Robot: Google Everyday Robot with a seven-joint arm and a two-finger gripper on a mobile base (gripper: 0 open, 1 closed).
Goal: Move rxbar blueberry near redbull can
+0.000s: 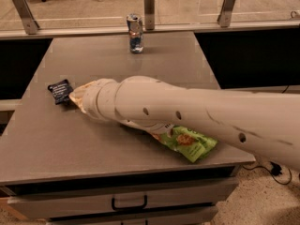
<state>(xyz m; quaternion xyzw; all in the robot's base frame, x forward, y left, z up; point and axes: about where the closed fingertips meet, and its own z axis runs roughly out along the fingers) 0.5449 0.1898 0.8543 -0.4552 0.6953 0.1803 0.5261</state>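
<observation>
Rxbar blueberry (60,91) held in jaws

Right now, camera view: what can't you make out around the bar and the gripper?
1. gripper: at the arm's tip, holding the rxbar blueberry. The arm's wrist covers most of it.
2. rxbar blueberry: right end hidden behind the arm's tip; lettering too small to read.
3. green chip bag: mostly under the arm; only one end shows.
4. arm: cut off by the right edge.
</observation>
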